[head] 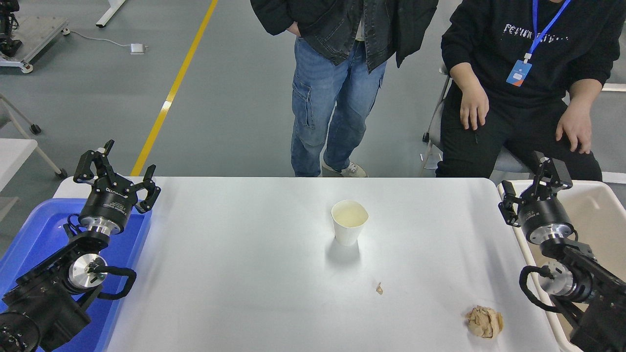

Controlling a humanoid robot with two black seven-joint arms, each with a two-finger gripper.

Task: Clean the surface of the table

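The white table surface [244, 274] fills the lower middle of the head view. On it stand a white paper cup [349, 222], upright and near the centre, a small beige scrap [379, 289] in front of it, and a crumpled brown paper ball [484, 321] at the front right. My right gripper [530, 183] is open and empty, held over the beige bin's near edge, well right of the cup. My left gripper [117, 171] is open and empty, parked over the blue tray at the left.
A blue plastic tray [36, 234] sits at the table's left edge and a beige rectangular bin [599, 215] at its right. One person stands [337, 98] and one sits [518, 112] at the far side, hands off the table.
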